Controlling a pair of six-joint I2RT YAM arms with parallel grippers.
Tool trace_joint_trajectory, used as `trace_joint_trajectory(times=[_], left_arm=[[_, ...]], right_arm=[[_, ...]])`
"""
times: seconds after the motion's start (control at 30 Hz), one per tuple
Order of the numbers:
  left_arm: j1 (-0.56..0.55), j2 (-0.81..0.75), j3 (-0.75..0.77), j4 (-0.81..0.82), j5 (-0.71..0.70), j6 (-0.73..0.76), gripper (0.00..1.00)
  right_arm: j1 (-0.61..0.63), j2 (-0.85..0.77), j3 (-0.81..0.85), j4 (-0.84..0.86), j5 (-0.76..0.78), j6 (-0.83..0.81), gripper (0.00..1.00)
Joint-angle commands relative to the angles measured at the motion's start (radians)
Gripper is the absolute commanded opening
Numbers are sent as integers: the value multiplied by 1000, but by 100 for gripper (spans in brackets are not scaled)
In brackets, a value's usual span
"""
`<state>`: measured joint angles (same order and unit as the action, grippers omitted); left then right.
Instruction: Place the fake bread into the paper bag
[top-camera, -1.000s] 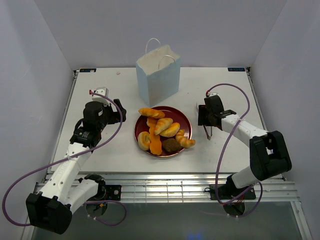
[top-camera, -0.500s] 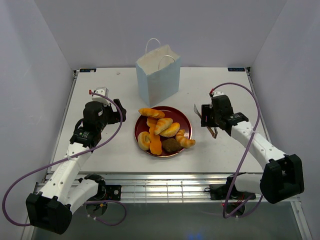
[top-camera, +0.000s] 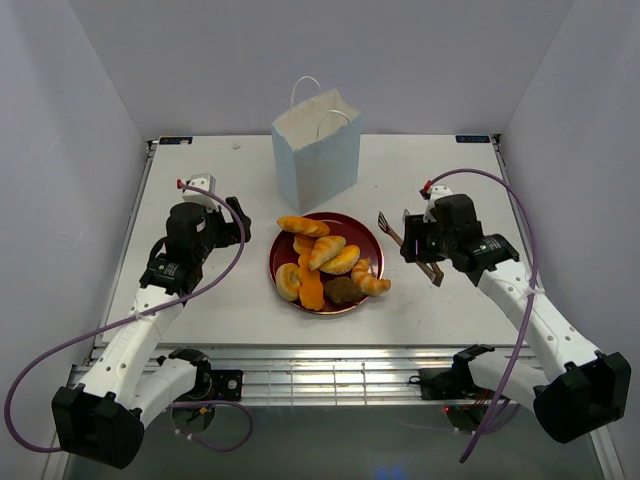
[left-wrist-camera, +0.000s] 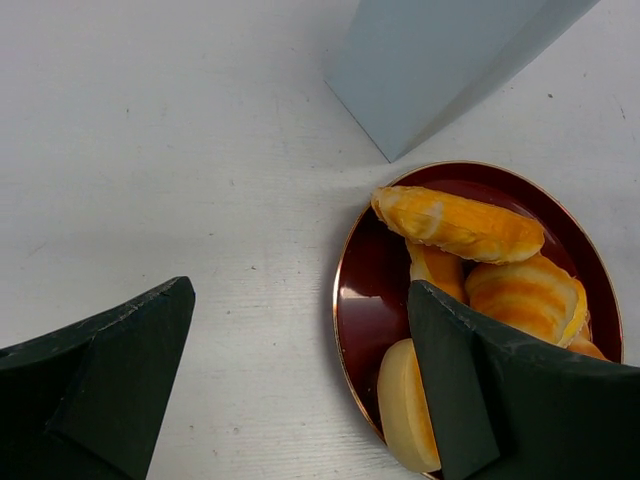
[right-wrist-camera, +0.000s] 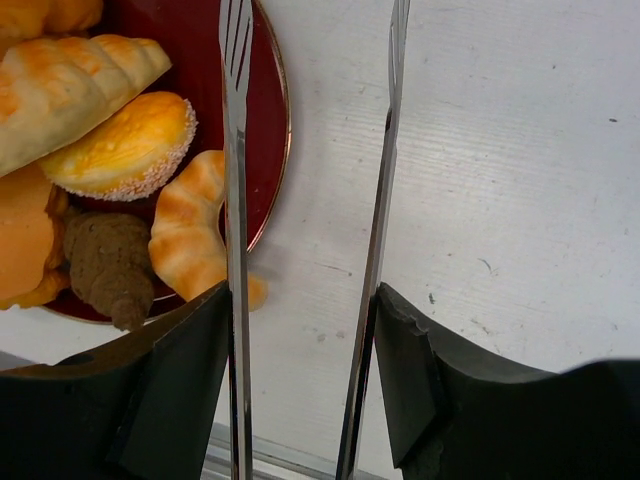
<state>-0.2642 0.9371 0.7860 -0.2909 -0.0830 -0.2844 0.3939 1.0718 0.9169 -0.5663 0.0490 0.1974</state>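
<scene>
White tabletop (top-camera: 450, 170): fake bread (top-camera: 325, 262) is heaped on a red plate (top-camera: 368, 233), paper bag (top-camera: 318, 150) at twelve o'clock. Tongs (right-wrist-camera: 235, 200), clamped in the right gripper (right-wrist-camera: 300, 400) at three o'clock, should be set astride one croissant (right-wrist-camera: 190, 240); left gripper (left-wrist-camera: 300, 375) is spread, empty.

The paper bag (left-wrist-camera: 450, 70) runs off the left wrist view's top edge, the plate (left-wrist-camera: 365, 295) off its bottom. The tongs (right-wrist-camera: 236, 200) are cut off at the right wrist view's top.

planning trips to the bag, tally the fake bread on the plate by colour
golden-brown bread: 5
orange bread: 1, maybe 2, overlap hides it
dark brown bread: 1
total: 7 clearly seen
</scene>
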Motion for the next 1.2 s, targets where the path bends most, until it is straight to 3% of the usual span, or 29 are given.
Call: trace_joint_trajectory(times=[0.0, 0.53, 1.17], left_arm=[[-1, -11, 13, 21, -18, 11, 98], [-1, 9, 13, 18, -34, 21, 98], [-3, 23, 13, 16, -27, 22, 98]], right_arm=[[14, -35, 46, -30, -92, -12, 62], [109, -176, 77, -210, -212, -12, 61], [122, -360, 16, -466, -399, -32, 57]])
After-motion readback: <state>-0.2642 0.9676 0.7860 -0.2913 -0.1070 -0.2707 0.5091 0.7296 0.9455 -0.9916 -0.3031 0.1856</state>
